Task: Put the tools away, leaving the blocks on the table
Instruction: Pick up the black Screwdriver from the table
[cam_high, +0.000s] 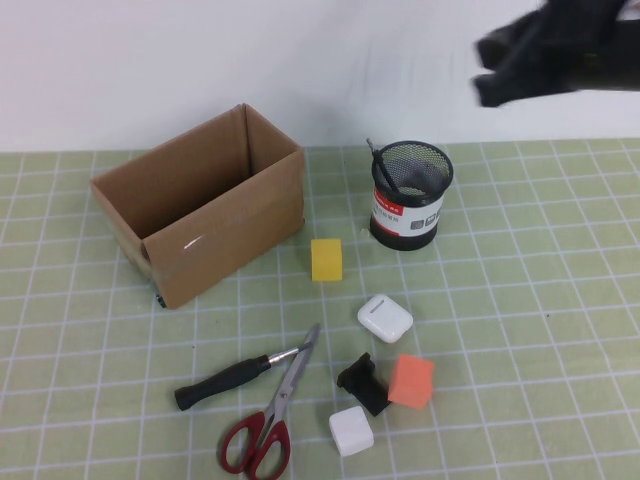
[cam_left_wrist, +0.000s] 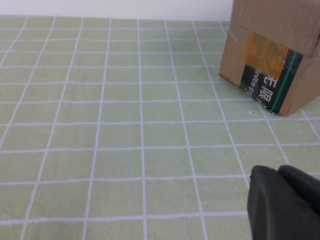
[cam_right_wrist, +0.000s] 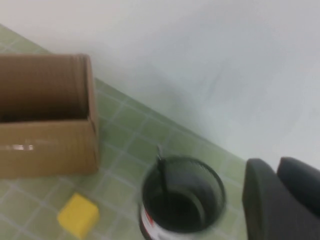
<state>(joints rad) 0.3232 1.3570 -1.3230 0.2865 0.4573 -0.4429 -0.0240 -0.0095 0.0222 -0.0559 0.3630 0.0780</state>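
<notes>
right gripper (cam_high: 490, 70) raised above and right of the mesh cup (cam_high: 411, 196), fingers pressed together, empty. left gripper (cam_left_wrist: 285, 200) closed near the cardboard box (cam_high: 200, 205). rod tool (cam_high: 384, 168) inside the cup; screwdriver (cam_high: 235, 381), scissors (cam_high: 270, 420) and blocks (cam_high: 327, 259) in front of the cup.

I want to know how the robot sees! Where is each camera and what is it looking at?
High view: sits up on the robot's side, looking down at the table; the right tool hangs raised, shut.
Left wrist view: low over the mat, facing the cardboard box; the left tool shows, shut.
Right wrist view: up high, looking down at the mesh cup.
All three share the box.
</notes>
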